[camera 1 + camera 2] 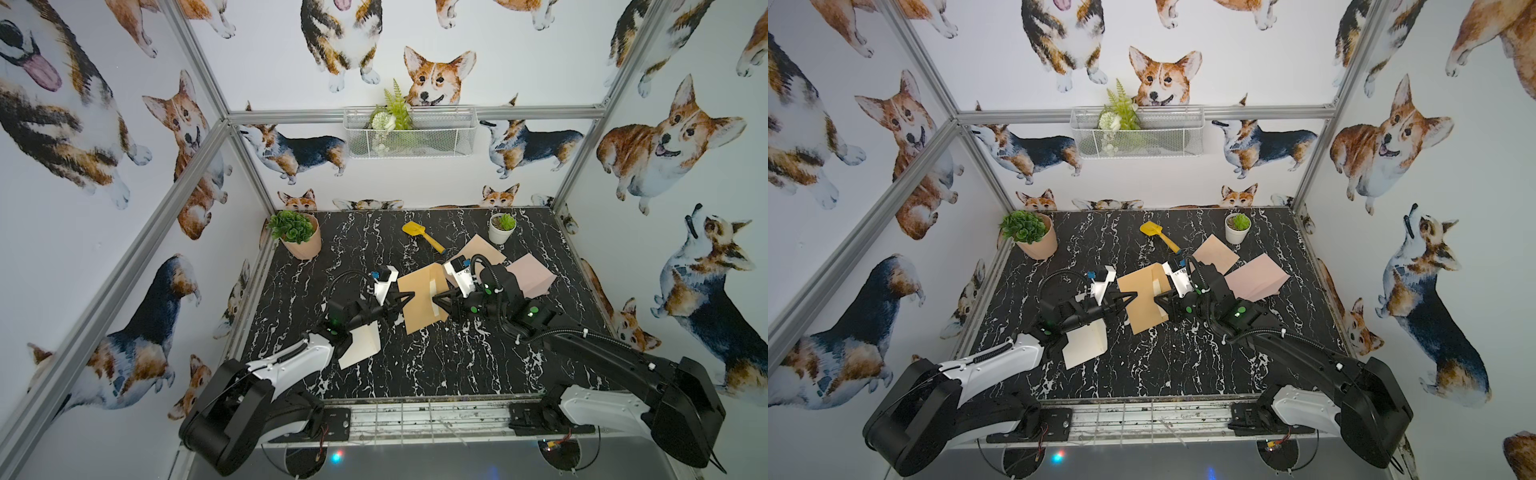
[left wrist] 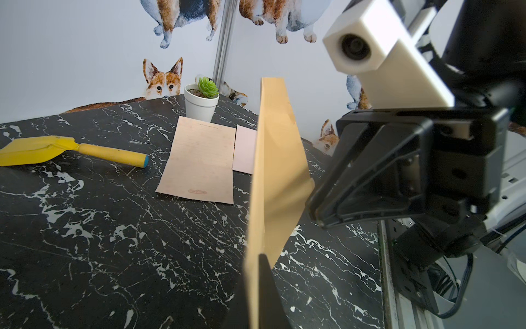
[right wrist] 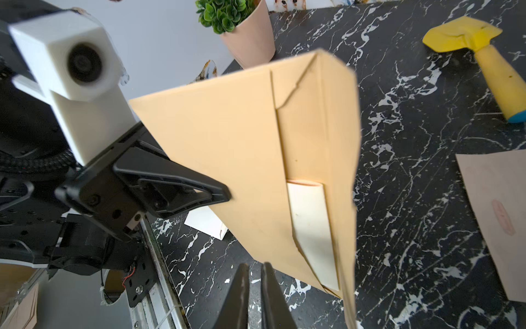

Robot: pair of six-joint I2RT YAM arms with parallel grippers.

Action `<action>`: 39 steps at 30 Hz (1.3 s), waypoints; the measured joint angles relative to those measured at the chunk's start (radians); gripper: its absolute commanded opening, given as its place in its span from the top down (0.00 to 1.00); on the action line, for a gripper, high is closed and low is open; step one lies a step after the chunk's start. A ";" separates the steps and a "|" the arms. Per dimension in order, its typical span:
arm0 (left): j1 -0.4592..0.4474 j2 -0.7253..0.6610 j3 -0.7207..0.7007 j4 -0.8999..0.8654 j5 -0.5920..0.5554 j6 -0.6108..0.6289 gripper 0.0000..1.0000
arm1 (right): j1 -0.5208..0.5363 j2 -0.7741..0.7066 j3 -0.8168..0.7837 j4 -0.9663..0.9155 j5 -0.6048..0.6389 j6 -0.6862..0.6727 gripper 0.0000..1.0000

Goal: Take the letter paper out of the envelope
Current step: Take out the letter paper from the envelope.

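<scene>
While left fingers (image 3: pixel 185 189) clamp envelope (image 3: pixel 227 142), letter paper (image 3: pixel 310 228) inside, hold of right fingers (image 3: pixel 242 299) unclear; yellow shovel (image 2: pixel 71 151), tan sheet (image 2: pixel 199 159) nearby.

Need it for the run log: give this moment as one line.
left tool: shut on tan paper envelope | right tool: nearly closed at opposite side, grip unclear | cream letter paper: inside envelope, partly visible

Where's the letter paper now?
Letter paper sits inside the tan envelope, cream at its open side in the right wrist view, mid-table between left gripper and right gripper.
</scene>
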 measured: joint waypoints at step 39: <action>0.001 0.041 -0.007 0.131 0.056 -0.087 1.00 | -0.149 0.175 0.022 0.175 -0.164 -0.047 0.46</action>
